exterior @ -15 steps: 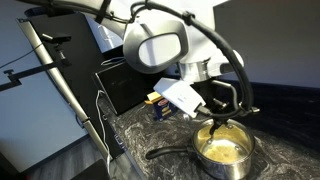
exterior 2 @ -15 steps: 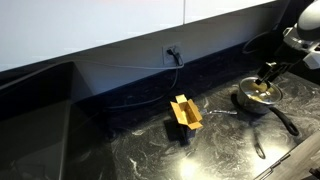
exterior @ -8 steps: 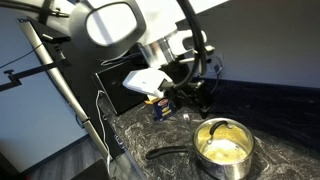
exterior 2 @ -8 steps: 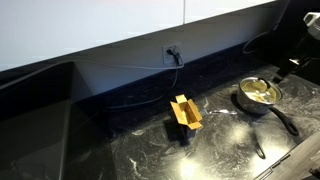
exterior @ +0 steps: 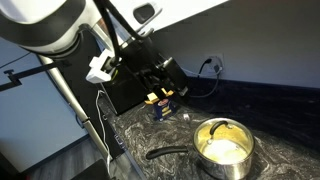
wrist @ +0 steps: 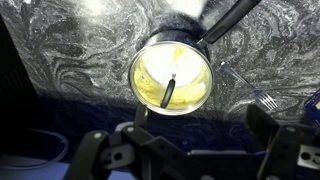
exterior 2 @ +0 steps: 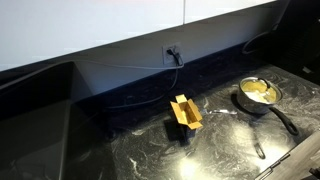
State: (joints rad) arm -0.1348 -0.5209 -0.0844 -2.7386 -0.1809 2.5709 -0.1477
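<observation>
Wrist view | gripper [wrist: 192, 150] spread, well above pot [wrist: 172, 78] | fork [wrist: 263, 99] near rim

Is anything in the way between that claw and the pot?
Nothing visible. In the wrist view the open gripper hangs above the pot with clear space between them; a glass lid sits on the pot itself.

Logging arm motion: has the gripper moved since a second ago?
Yes, the gripper rose from above the pot.
</observation>
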